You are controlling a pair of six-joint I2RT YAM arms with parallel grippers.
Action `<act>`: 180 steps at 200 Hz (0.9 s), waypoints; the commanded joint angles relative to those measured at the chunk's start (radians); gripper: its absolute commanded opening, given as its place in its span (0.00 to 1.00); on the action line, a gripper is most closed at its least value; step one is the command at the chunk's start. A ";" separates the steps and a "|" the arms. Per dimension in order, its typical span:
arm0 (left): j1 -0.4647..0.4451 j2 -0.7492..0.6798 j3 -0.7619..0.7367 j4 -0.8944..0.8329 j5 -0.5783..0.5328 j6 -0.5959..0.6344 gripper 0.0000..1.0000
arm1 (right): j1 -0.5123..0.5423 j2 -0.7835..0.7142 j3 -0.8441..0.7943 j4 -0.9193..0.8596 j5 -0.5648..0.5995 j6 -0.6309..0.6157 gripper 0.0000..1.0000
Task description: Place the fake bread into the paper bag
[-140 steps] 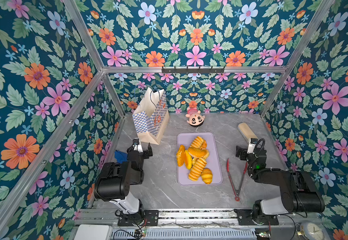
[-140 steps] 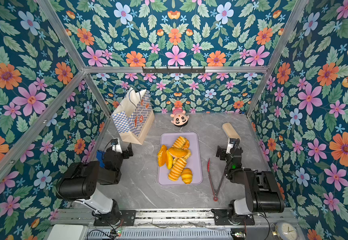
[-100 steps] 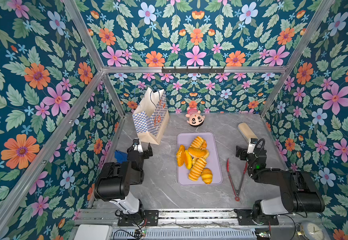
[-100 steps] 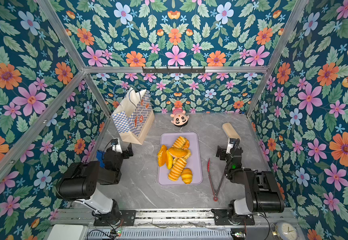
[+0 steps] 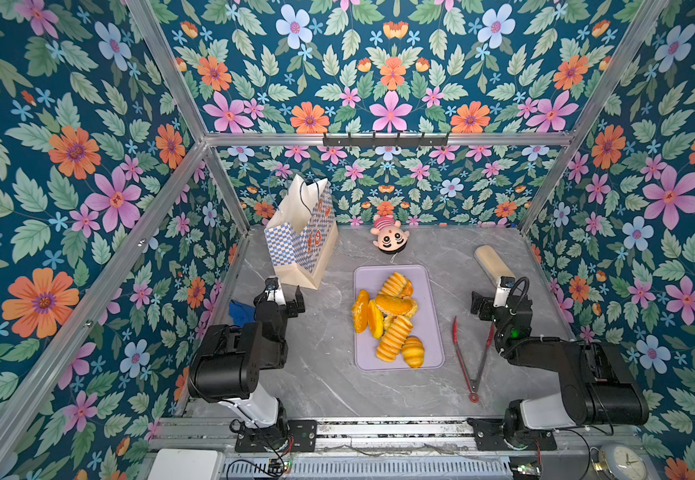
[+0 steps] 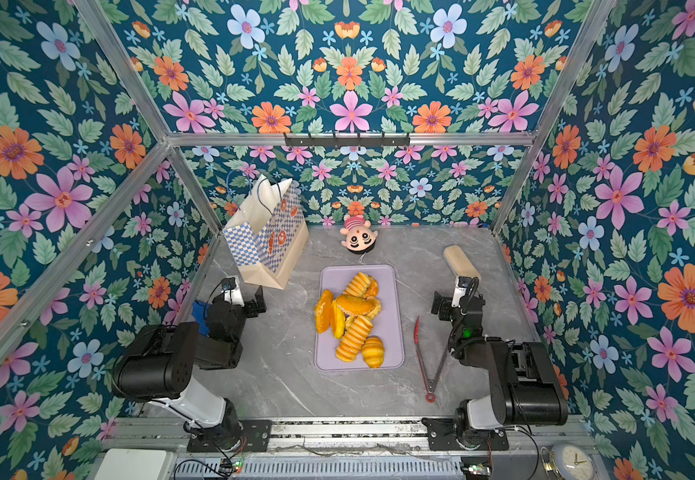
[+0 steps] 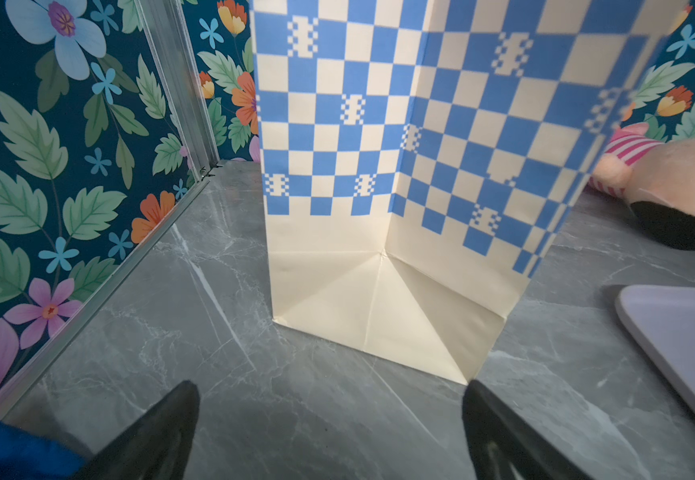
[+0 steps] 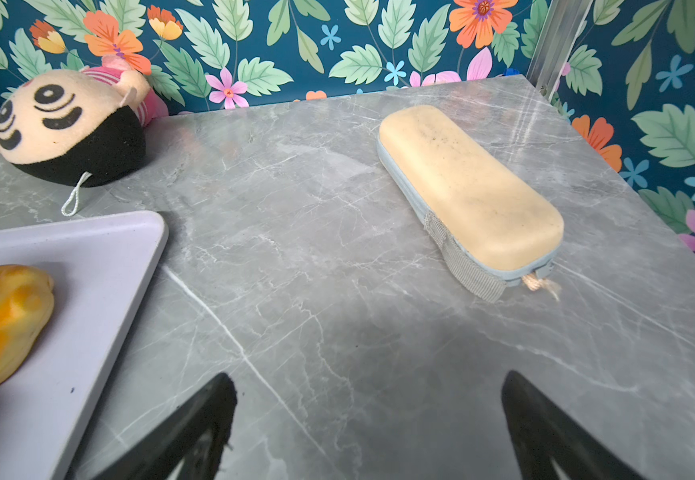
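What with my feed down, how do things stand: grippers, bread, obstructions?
Left gripper open, empty, facing paper bag. Right gripper open, empty. Fake bread piled on tray. Nothing between tray and bag.

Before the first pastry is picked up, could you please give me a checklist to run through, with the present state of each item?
1. Left end effector open and empty: ok.
2. Right end effector open and empty: ok.
3. Fake bread all heaped on the lavender tray, none lying on the table: ok.
4. Paper bag upright with its mouth open: ok.
5. Bottom of the bag free of other things: cannot tell, its inside is hidden.
6. Red tongs lying apart from the tray, on the right end effector's side: ok.
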State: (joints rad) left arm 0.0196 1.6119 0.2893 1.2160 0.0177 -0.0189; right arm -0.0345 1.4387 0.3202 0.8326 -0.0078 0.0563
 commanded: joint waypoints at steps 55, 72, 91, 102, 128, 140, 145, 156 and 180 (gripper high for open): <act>0.000 0.000 -0.001 0.022 -0.007 0.009 1.00 | 0.001 0.000 0.000 0.030 -0.003 -0.003 0.99; 0.000 -0.001 -0.001 0.024 -0.006 0.009 1.00 | 0.001 0.000 0.000 0.031 -0.003 -0.004 0.99; 0.000 0.000 -0.002 0.023 -0.005 0.009 1.00 | 0.002 0.000 -0.001 0.030 -0.003 -0.004 0.99; 0.000 -0.001 0.000 0.021 -0.007 0.009 1.00 | 0.001 0.000 -0.001 0.031 -0.003 -0.003 0.99; -0.001 0.000 0.001 0.021 -0.006 0.009 1.00 | 0.001 0.000 0.000 0.030 -0.003 -0.003 0.99; 0.000 -0.003 -0.005 0.027 -0.003 0.010 1.00 | 0.002 0.000 -0.001 0.030 -0.003 -0.004 0.99; 0.000 -0.002 -0.004 0.028 -0.002 0.008 1.00 | 0.001 0.000 0.000 0.030 -0.003 -0.004 0.99; 0.000 -0.012 -0.003 0.020 -0.010 0.003 1.00 | 0.001 -0.002 0.003 0.028 0.006 0.001 0.99; 0.000 -0.071 0.003 -0.039 -0.024 0.000 1.00 | 0.001 -0.079 0.066 -0.149 0.043 0.017 0.99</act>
State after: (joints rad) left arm 0.0196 1.5860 0.2867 1.2041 0.0105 -0.0193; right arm -0.0345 1.4197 0.3344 0.7967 -0.0063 0.0570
